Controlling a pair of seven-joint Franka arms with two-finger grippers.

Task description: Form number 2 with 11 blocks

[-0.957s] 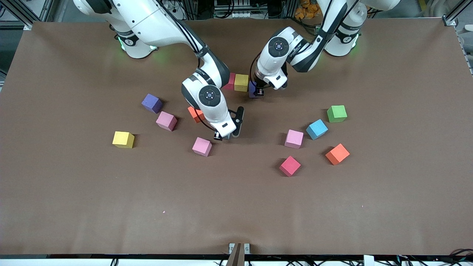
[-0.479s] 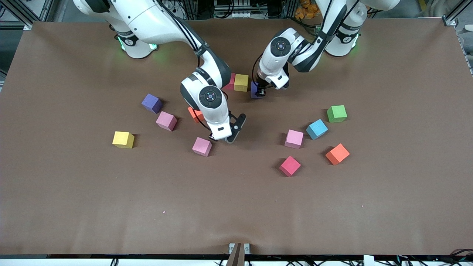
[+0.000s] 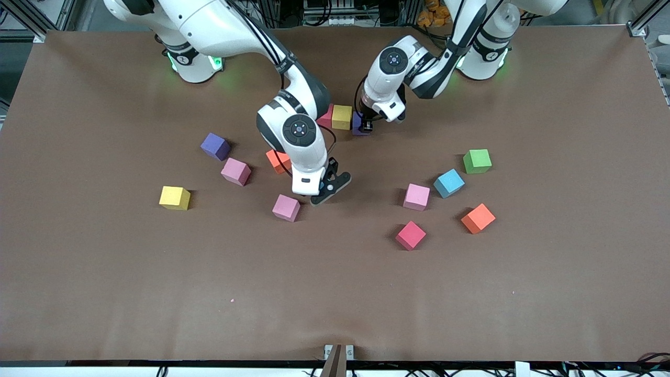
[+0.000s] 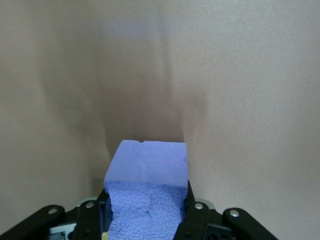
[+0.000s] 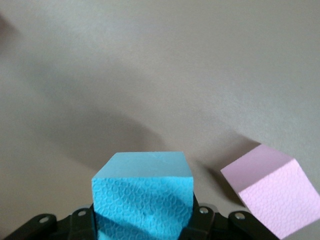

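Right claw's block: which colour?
Light blue block, held in the right claw; right wrist view shows it best.

Three touching cubes (image 3: 342, 117) between arm bases

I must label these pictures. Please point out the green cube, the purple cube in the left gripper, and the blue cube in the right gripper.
green cube (image 3: 477, 160), front view, top face
purple cube (image 4: 148, 172), left wrist view, top face
blue cube (image 5: 143, 196), right wrist view, front face

Foam cubes: pink (image 3: 416, 197) 3; red (image 3: 411, 235), orange (image 3: 477, 218), yellow (image 3: 175, 198), purple (image 3: 214, 146), light blue (image 3: 449, 183) 2 each (second blue in right wrist view only); green (image 3: 477, 161) 1.
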